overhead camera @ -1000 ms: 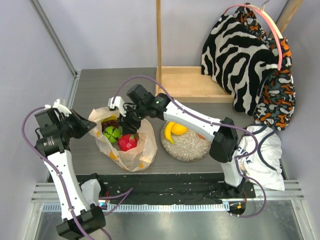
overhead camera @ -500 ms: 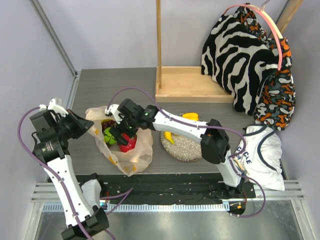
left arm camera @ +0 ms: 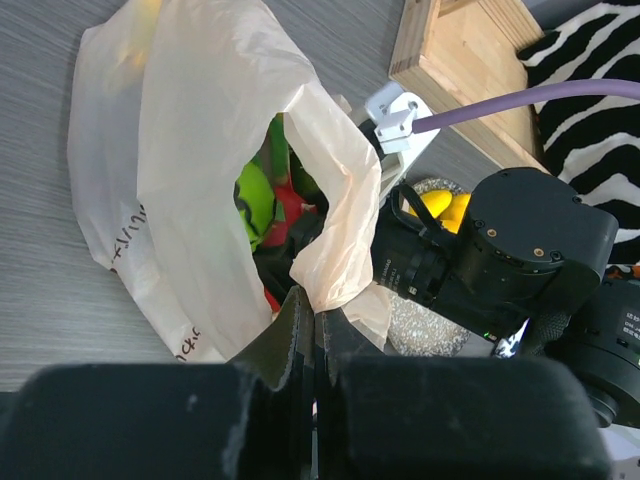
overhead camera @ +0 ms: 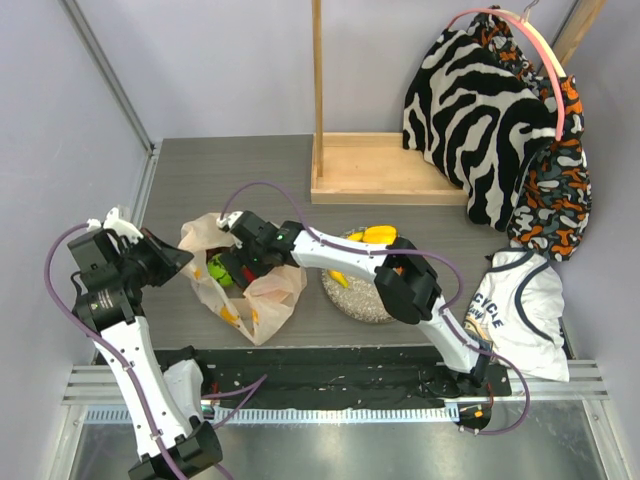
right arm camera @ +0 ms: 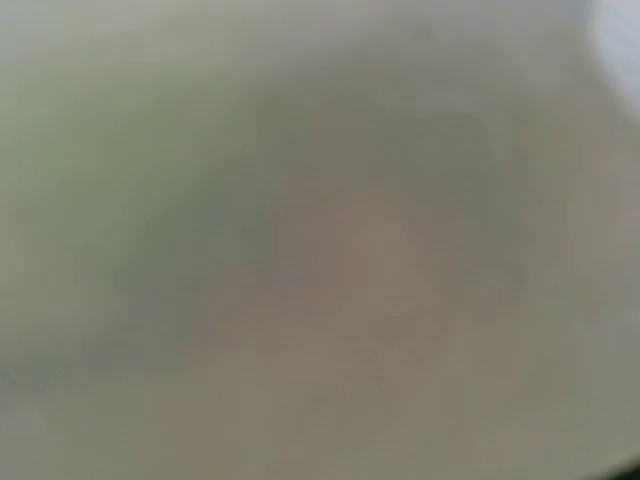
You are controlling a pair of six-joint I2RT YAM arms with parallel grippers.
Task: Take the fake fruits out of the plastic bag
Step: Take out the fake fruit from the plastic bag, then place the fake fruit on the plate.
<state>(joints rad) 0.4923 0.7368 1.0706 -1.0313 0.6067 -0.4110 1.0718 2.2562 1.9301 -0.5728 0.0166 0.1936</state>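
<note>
The plastic bag (overhead camera: 250, 300) lies at the table's left with its mouth held up. My left gripper (overhead camera: 176, 258) is shut on the bag's rim (left arm camera: 330, 270), with the film pinched between the fingers. A green apple (left arm camera: 255, 200) and a red fruit (left arm camera: 290, 205) show inside the bag. My right gripper (overhead camera: 238, 265) reaches into the bag's mouth from the right; its fingers show in the opening and its own view is a blur. Yellow fake fruits (overhead camera: 376, 235) and a banana (overhead camera: 340, 278) lie on the speckled grey plate (overhead camera: 365, 300).
A wooden frame (overhead camera: 385, 170) stands at the back centre. Zebra-print clothes (overhead camera: 490, 110) hang at the back right, and a white shirt (overhead camera: 525, 310) lies at the right edge. A black strip (overhead camera: 330, 365) runs along the near edge.
My right arm has pushed deeper into the bag, and now covers the red fruit from above. The left gripper has kept its hold on the rim.
</note>
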